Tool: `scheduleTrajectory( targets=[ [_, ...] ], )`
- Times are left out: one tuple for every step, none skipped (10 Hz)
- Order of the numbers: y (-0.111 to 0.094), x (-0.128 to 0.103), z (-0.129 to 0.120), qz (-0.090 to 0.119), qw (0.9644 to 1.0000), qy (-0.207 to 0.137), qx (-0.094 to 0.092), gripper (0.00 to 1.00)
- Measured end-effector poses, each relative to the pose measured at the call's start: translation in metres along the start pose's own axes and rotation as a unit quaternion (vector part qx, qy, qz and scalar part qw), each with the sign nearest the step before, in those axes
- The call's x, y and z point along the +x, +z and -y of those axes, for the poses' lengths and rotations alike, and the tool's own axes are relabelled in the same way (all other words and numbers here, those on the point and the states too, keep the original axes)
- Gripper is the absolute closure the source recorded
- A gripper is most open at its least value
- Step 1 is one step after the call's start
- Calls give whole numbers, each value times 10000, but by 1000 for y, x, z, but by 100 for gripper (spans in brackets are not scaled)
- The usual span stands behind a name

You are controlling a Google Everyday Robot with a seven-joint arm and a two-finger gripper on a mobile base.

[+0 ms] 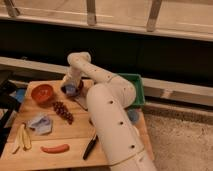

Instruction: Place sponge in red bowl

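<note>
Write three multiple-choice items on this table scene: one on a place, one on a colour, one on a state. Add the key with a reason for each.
1. Where over the table is the end effector?
A. At the near edge
B. At the sponge, just right of the red bowl
C. At the front left corner

2. The bin at the table's right side is:
A. Green
B. Yellow
C. White

3. The red bowl is:
A. Overturned
B. Holding the sponge
C. Upright, with no sponge in it

Key:
1 B: the end effector is down at the pale blue sponge beside that bowl.
2 A: its walls show green.
3 C: its opening faces up and the sponge lies outside it.
</note>
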Motion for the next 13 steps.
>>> scheduleTrajectory(
  targets=[
    [-4,0,-1,15,10000,-6,-22,91],
    [-9,-1,-2,74,10000,-20,-39,98],
    [-16,-5,-2,164,9998,-38,-48,100],
    [-24,-8,-4,237,9997,-53,-82,100],
    [-36,-11,-10,335,9993,-93,-120,100],
    [-44,-14,-15,396,9990,-133,-149,100],
    [-50,-15,-22,457,9986,-207,-182,100],
    [-56,-15,-28,509,9980,-292,-220,100],
    [-60,-15,-34,535,9976,-363,-254,100],
    [-61,-14,-36,534,9973,-413,-279,100],
    [-60,-12,-40,513,9971,-459,-312,100],
    [-58,-10,-46,488,9969,-513,-348,100],
    [-57,-9,-52,485,9964,-577,-388,100]
  ],
)
